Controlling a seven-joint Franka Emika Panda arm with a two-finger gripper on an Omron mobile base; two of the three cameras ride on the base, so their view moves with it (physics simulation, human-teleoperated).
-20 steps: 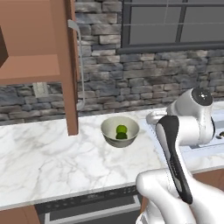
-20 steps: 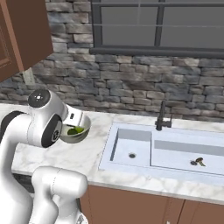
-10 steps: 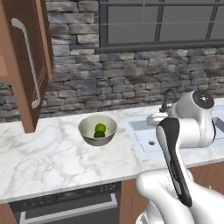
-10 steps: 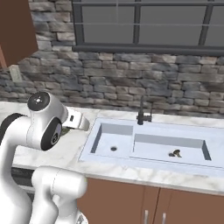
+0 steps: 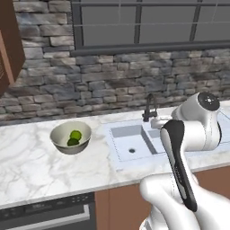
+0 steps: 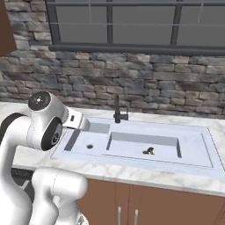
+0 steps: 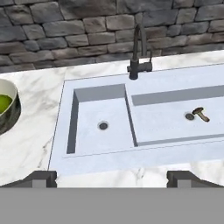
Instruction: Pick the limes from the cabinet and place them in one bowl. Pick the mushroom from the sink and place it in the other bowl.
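Gripper (image 7: 112, 177) jaws spread wide, empty, above sink's (image 7: 100, 151) front edge. Mushroom (image 7: 201, 113) in right basin beside drain. Both limes (image 5: 74, 137) in bowl (image 5: 60, 143) on countertop (image 5: 31, 170) left of sink.

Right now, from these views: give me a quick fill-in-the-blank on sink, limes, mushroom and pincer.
1. Both limes lie in the ____ on the counter.
2. The mushroom lies in the sink's wider basin, beside its ____.
3. The faucet stands at the sink's ____ edge, by the stone wall.
4. The pincer is ____ and holds nothing.

Missing words: bowl; drain; back; open
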